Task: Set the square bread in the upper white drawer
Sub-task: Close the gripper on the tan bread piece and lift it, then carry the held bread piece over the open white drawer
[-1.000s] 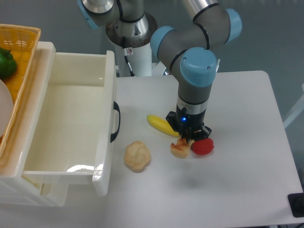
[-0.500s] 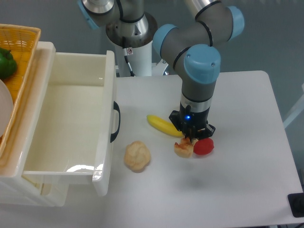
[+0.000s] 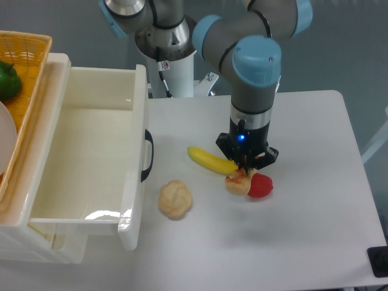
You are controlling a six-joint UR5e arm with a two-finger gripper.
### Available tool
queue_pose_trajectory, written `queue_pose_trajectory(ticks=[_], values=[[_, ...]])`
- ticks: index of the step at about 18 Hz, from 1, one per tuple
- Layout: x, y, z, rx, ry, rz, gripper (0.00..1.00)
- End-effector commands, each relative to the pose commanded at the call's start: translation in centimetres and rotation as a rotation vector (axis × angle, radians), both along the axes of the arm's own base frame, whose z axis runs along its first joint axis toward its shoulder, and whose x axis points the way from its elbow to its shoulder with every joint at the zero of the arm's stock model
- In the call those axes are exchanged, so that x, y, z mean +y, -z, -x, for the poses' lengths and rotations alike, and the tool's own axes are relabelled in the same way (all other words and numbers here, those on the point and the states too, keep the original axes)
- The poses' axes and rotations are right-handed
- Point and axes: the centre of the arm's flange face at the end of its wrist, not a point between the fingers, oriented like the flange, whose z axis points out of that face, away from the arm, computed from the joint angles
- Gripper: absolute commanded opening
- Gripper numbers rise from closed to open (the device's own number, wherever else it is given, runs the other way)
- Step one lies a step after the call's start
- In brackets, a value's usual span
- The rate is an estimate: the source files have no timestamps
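The square bread [image 3: 237,184], small and pale tan with an orange-brown crust, hangs between my gripper's [image 3: 242,175] fingers well above the table, right of centre. The gripper points straight down and is shut on the bread's top. The bread hangs higher than a red fruit [image 3: 261,186] on the table. The upper white drawer [image 3: 137,115] stands pulled open at the left, its inside bare, with its curved black handle [image 3: 148,156] facing the gripper.
A yellow pointed fruit [image 3: 208,160] lies just left of the gripper. A round lumpy cream bun [image 3: 175,199] lies near the drawer's front. A woven yellow basket [image 3: 28,63] with a green pepper [image 3: 7,81] sits at far left.
The gripper has moved slightly right and risen, carrying the bread up and right with it. The red fruit, yellow fruit and bun have stayed put.
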Motion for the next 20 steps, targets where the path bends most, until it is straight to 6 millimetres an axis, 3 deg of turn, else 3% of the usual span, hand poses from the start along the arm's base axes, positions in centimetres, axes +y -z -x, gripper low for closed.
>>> queue_pose_trajectory(ticks=[12, 16, 20], values=[[-1.3, -7.4, -3.8, 0.018, -0.205, -0.141, 0.0], [0.1, -8.4, -6.3, -0.034, -0.284, -0.204, 0.0], [2.7, -8.9, -10.5, -0.103, -0.322, -0.253, 0.0]])
